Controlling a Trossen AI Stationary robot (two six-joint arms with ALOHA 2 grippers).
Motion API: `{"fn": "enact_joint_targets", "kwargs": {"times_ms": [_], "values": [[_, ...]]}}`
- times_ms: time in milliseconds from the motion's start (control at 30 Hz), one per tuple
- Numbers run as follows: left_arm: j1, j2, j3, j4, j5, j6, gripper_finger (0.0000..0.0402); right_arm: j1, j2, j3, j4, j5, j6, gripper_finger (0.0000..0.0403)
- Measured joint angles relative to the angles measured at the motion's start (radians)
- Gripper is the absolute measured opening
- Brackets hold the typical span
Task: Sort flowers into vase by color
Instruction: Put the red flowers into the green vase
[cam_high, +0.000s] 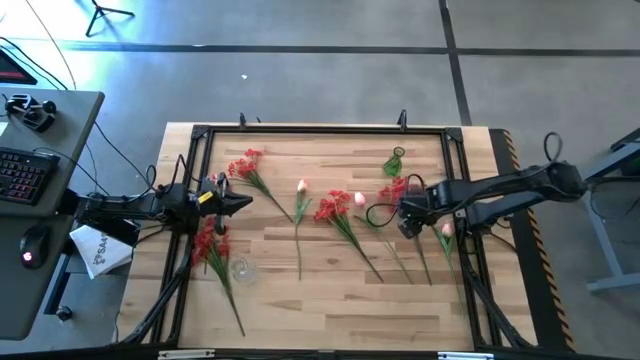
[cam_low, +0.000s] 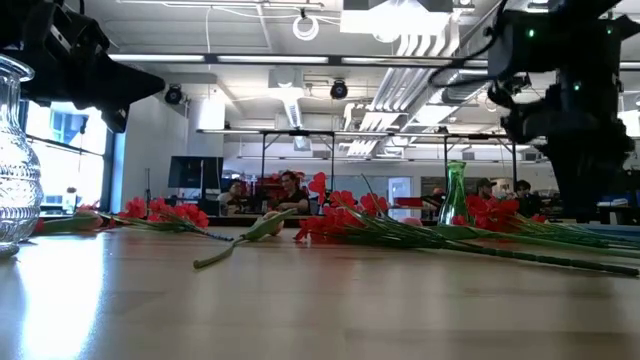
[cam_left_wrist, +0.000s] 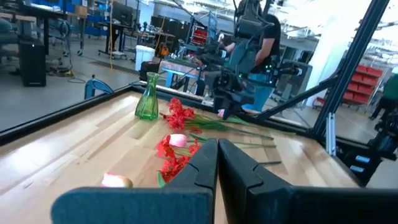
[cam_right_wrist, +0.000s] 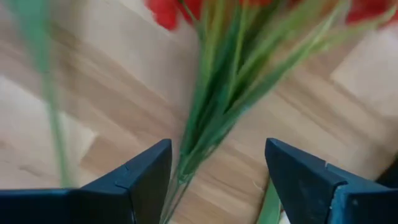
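Right claw (cam_right_wrist: 214, 180) is hanging open straddling the red flower stems (cam_right_wrist: 211, 118), stems running lengthwise between its fingers; left claw (cam_high: 232, 203) is sitting closed, farther off.

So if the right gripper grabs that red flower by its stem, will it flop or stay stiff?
The red flower will probably droop at the blossom end: its stem is long and thin, with the bushy cluster at one tip. It looks light. The leafy stem may slip between the right gripper's open fingers.
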Motion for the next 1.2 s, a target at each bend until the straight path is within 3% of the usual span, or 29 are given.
{"fn": "enact_joint_targets", "kwargs": {"times_ms": [267, 733, 1000, 1200], "values": [[-0.028, 0.054, -0.001, 0.002, 0.013, -0.001, 0.0000, 0.063, 0.131, -0.028, 0.015, -0.060, 0.114, 0.0212], [-0.126, 0.131, -0.001, 0.014, -0.049, -0.088, 0.0000, 0.120, 0.222, -0.024, 0.178, -0.050, 0.106, 0.0123], [-0.133, 0.137, -0.001, 0.039, -0.077, -0.089, 0.0000, 0.118, 0.148, -0.029, 0.188, 0.033, 0.140, 0.0071], [-0.133, 0.137, -0.001, 0.078, -0.076, -0.010, 0.0000, 0.119, 0.059, -0.029, 0.190, 0.059, 0.161, 0.0079]]}}
